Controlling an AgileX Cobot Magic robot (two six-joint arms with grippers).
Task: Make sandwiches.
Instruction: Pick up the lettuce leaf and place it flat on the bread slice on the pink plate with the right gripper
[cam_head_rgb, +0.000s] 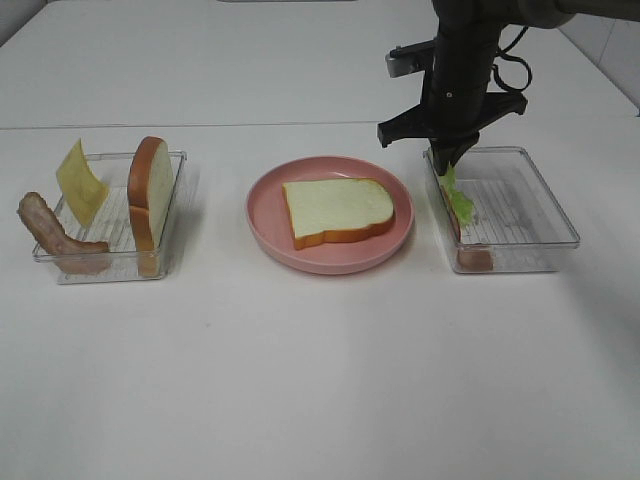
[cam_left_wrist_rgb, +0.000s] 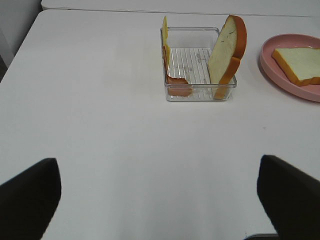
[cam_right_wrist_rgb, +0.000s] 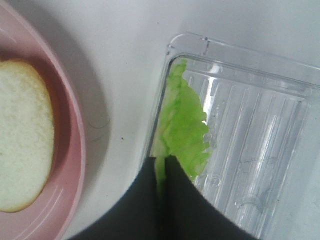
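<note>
We see right tool clamped on edge of lettuce leaf. Leaf stands against left wall of right tray. Flat bread slice lies on pink plate, mid counter. Left tray holds upright bread slice, cheese square, meat strip. Left tool has fingers wide apart, on near side of left tray and well apart from it.

bread slice flat on plate, second slice, cheese, meat strip propped in left tray, lettuce in right tray
</note>
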